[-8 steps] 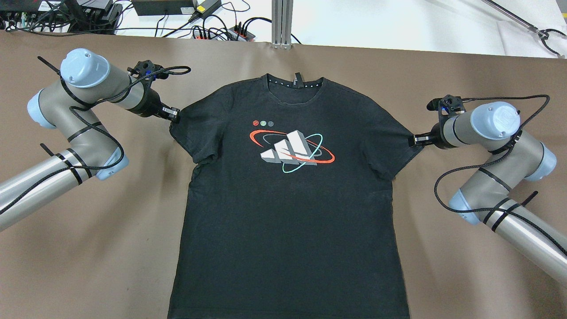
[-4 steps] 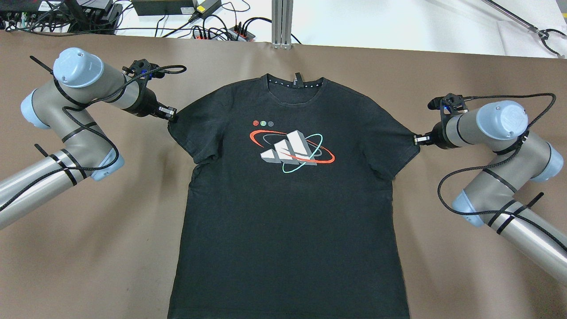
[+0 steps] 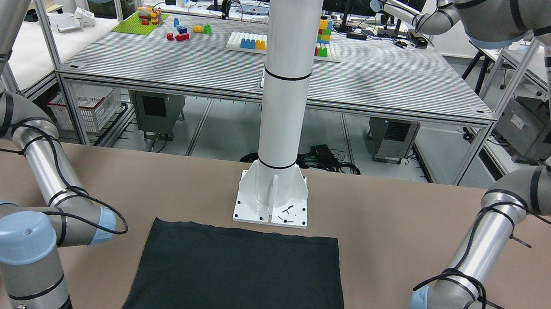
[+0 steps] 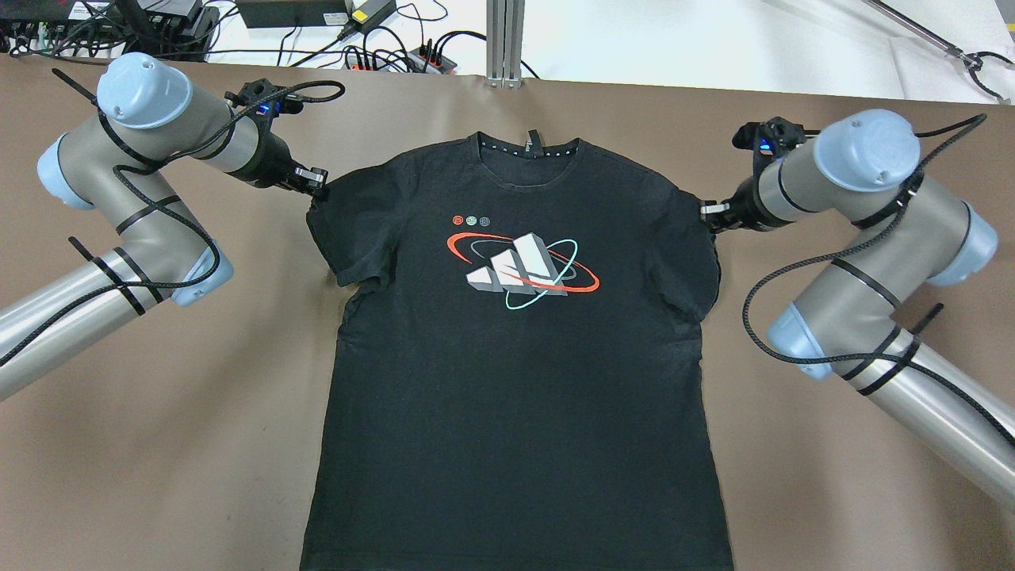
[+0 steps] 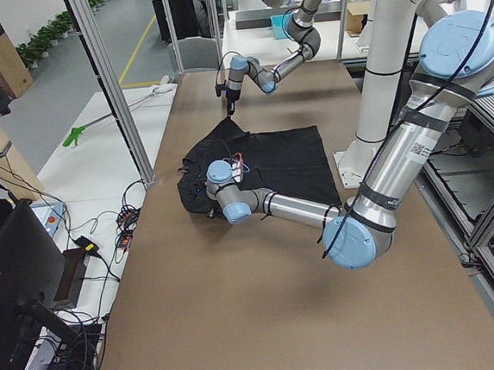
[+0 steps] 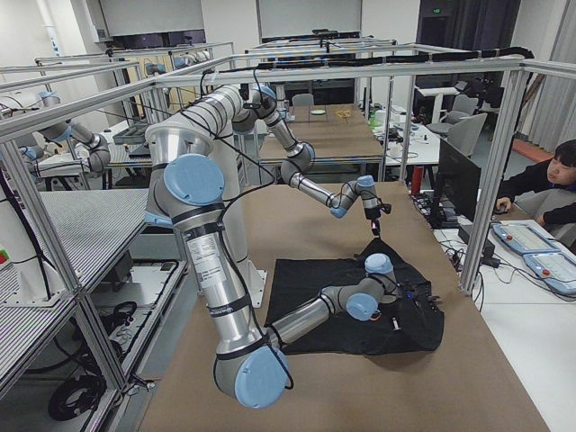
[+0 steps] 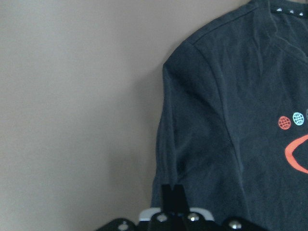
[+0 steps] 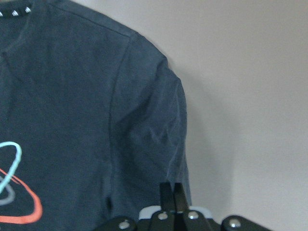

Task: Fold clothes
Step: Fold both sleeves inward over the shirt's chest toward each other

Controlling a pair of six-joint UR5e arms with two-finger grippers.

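Observation:
The clothes are one black T-shirt with a red, white and teal chest print. It lies face up on the brown table, collar at the far side. My left gripper is shut on the edge of the left sleeve. Pinched fingers meet the dark cloth in the left wrist view. My right gripper is shut on the right sleeve, its closed fingers at the hem. Only the right sleeve is drawn in against the body. The hem end shows in the front-facing view.
The white pole's base plate stands just behind the shirt's hem. Cables and power strips lie beyond the table's far edge beside an aluminium post. Bare brown table flanks the shirt. A person sits off the table's end.
Both grippers have moved toward the far edge, the right one also inward. The right one travelled farther, and its sleeve now bunches against the shirt's side.

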